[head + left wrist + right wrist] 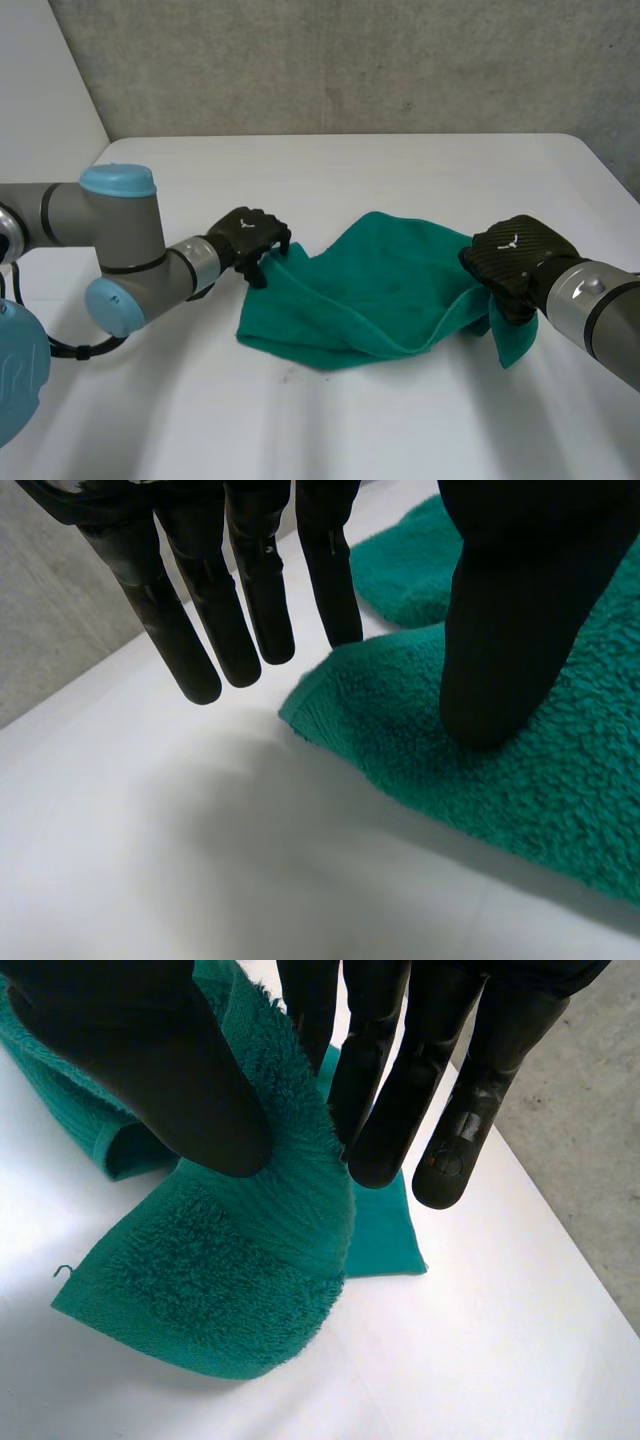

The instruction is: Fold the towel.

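Seeing the towel (pixel 370 290) bunched on the table (pixel 400 420), we note right hand (pixel 515 262) pinching its right corner, thumb against fingers; left hand (pixel 250 235) fingers straight, thumb pressing left corner.

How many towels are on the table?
1. The green towel lies rumpled on the table: the left hand rests its thumb on the left corner, the right hand pinches its right corner. A second could hide in its folds.
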Robot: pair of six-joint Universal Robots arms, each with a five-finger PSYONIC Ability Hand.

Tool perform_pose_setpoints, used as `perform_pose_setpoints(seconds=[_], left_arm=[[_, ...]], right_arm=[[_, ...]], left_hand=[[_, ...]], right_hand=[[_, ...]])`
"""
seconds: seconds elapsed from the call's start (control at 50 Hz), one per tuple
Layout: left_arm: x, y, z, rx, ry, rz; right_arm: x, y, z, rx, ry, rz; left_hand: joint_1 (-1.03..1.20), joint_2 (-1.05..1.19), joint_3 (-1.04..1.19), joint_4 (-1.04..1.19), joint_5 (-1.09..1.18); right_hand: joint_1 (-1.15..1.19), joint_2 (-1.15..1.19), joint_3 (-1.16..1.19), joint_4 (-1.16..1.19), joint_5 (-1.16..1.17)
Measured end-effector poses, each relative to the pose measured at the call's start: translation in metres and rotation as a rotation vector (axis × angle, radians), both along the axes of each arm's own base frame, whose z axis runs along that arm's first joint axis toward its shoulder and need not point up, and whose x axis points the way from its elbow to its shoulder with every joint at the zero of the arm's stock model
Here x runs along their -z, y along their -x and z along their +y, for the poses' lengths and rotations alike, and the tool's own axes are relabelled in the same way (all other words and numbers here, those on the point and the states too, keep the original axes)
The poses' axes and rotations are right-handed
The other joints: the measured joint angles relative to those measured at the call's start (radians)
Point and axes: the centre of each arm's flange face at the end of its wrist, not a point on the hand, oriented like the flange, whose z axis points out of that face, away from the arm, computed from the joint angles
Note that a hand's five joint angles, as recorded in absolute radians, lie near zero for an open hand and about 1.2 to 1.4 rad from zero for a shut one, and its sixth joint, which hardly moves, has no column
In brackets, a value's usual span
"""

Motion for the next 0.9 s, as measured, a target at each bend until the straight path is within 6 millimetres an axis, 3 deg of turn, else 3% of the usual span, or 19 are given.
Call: perform_pose_setpoints(seconds=[0.12,0.2,0.22,0.3,0.38,0.44,0.48,0.54,0.56,0.62,0.64,0.7,0.8,0.9], left_arm=[[0.007,0.0,0.0,0.008,0.0,-0.022],[0.01,0.0,-0.001,0.01,0.001,-0.028],[0.01,0.0,-0.001,0.01,0.002,-0.03],[0.009,0.0,-0.005,0.0,0.03,-0.036],[-0.006,0.001,-0.017,-0.036,0.134,-0.033],[-0.042,0.002,-0.037,-0.114,0.326,0.01],[-0.042,0.002,-0.037,-0.114,0.326,0.01],[-0.128,0.001,-0.057,-0.246,0.658,0.187],[-0.172,-0.002,-0.055,-0.287,0.786,0.296],[-0.217,-0.008,-0.047,-0.318,0.893,0.418],[-0.243,-0.014,-0.038,-0.337,0.942,0.494],[-0.267,-0.023,-0.024,-0.361,0.968,0.571],[-0.265,-0.033,-0.009,-0.389,0.921,0.579],[-0.207,-0.039,0.005,-0.408,0.741,0.464]], right_arm=[[0.003,-0.001,-0.004,-0.001,-0.003,0.002],[0.005,-0.003,-0.009,-0.002,0.006,0.0],[0.005,-0.004,-0.011,-0.002,0.01,-0.001],[0.002,-0.008,-0.023,0.0,0.047,-0.016],[-0.011,-0.015,-0.044,0.01,0.137,-0.052],[-0.035,-0.023,-0.068,0.031,0.267,-0.109],[-0.035,-0.023,-0.068,0.031,0.267,-0.109],[-0.103,-0.033,-0.105,0.099,0.573,-0.279],[-0.138,-0.034,-0.115,0.123,0.723,-0.376],[-0.174,-0.035,-0.12,0.135,0.887,-0.483],[-0.193,-0.035,-0.12,0.135,0.981,-0.541],[-0.209,-0.035,-0.118,0.128,1.071,-0.594],[-0.204,-0.037,-0.115,0.099,1.071,-0.591],[-0.149,-0.045,-0.113,0.021,0.876,-0.495]], left_hand=[[-0.007,-0.009,-0.008,-0.004,-0.005],[0.251,0.221,0.218,0.229,0.219],[0.47,0.421,0.421,0.434,0.425],[0.515,0.558,0.556,0.57,0.517],[0.515,0.562,0.558,0.571,0.517],[0.515,0.563,0.558,0.571,0.517],[0.515,0.563,0.558,0.571,0.517],[0.515,0.563,0.559,0.571,0.517],[0.515,0.563,0.559,0.571,0.517],[0.515,0.563,0.559,0.571,0.517],[0.515,0.565,0.559,0.571,0.517],[0.515,0.565,0.561,0.572,0.517],[0.515,0.567,0.563,0.575,0.517],[0.515,0.567,0.563,0.575,0.517]], right_hand=[[0.0,0.0,0.0,0.0,0.002],[0.0,0.0,0.0,0.0,0.002],[0.0,0.0,0.0,0.0,0.002],[0.0,0.0,0.0,0.0,0.003],[0.0,0.0,0.0,0.002,0.003],[0.0,0.0,0.0,0.005,0.003],[0.0,0.0,0.0,0.005,0.003],[0.0,0.005,0.006,0.005,0.003],[0.0,0.005,0.006,0.005,0.003],[0.0,0.006,0.006,0.005,0.003],[0.0,0.006,0.006,0.005,0.004],[0.0,0.006,0.006,0.005,0.004],[0.0,0.006,0.006,0.005,0.005],[0.0,0.006,0.006,0.005,0.006]])
